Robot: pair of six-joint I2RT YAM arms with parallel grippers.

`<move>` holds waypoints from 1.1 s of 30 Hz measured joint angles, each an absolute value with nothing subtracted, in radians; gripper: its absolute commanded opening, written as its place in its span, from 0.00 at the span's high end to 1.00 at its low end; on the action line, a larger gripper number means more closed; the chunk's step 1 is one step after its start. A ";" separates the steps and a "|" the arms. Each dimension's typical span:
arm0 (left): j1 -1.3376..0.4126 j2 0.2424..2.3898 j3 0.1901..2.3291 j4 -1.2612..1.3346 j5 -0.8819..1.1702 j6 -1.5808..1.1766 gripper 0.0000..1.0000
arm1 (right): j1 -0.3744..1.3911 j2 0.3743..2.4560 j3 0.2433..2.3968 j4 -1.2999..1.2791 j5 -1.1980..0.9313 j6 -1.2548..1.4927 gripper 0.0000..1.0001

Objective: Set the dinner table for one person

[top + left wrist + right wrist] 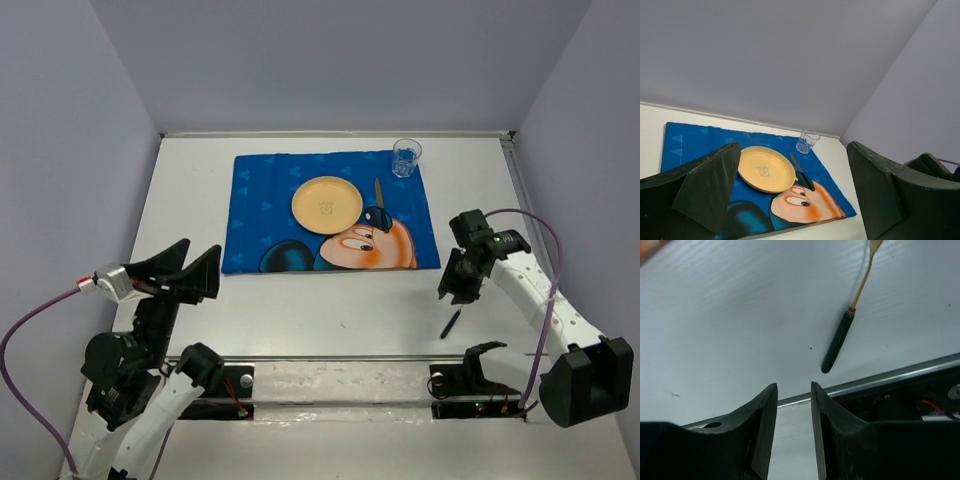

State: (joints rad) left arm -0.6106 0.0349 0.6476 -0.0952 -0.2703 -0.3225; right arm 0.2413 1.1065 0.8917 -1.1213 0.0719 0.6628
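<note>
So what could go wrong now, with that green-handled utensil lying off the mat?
1. The utensil lies flat on the dinner table, close to the metal strip at the near edge. The right gripper, empty with its jaws narrowly apart, might nudge it toward that strip instead of lifting it.
2. The knife lies on the placemat's right side and the glass stands at its far right corner; bringing the utensil there could knock either.
</note>
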 measured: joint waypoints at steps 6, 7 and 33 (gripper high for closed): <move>-0.618 0.016 0.648 -0.094 -0.274 -0.322 0.01 | 0.234 1.157 0.838 -1.170 0.063 0.727 0.64; -0.622 0.016 0.648 -0.095 -0.275 -0.322 0.01 | 0.229 1.162 0.826 -1.168 0.061 0.737 0.63; -0.710 0.379 0.648 -0.015 -0.019 -0.379 0.01 | 0.104 1.107 1.205 -0.971 0.121 0.635 0.61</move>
